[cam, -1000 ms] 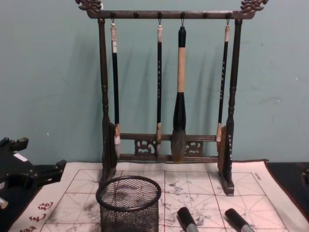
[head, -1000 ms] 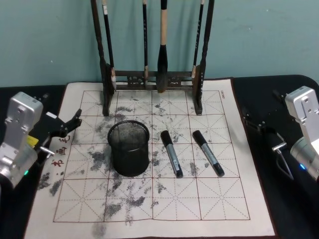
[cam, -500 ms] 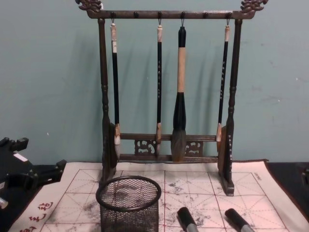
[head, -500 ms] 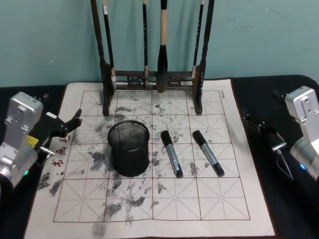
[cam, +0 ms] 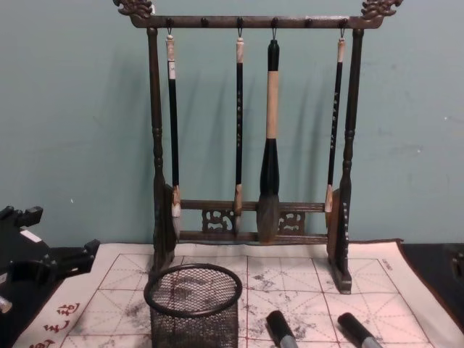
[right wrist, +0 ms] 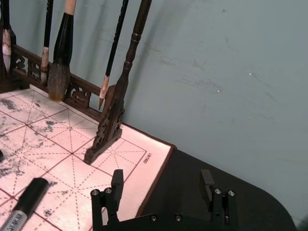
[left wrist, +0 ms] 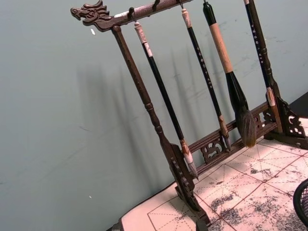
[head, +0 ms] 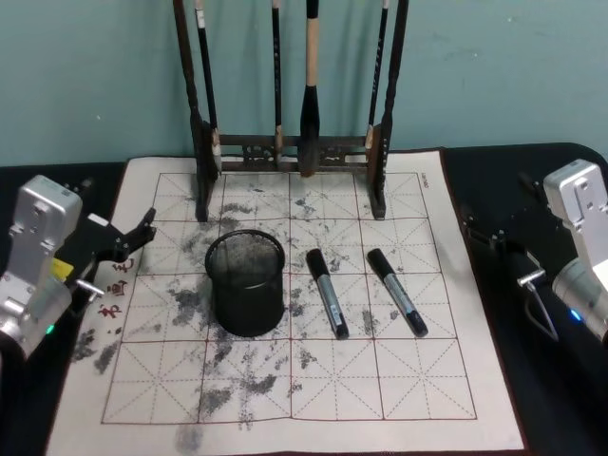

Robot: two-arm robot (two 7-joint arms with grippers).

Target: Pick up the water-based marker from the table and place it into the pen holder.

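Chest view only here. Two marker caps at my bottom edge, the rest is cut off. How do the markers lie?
Observer: Flat on the mat, right of the pen holder. The left marker and the right marker lie side by side, apart, caps toward the brush rack.
Operator: Right gripper?
Observer: The right gripper hovers over the black table, past the mat's right edge, jaws open and empty.
Operator: Left gripper, relative to the mat?
Observer: The left gripper is at the mat's left edge, beside the pen holder.

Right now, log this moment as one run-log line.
left gripper open, left of mat | right gripper open, right of mat | markers on mat beside pen holder | nothing grasped
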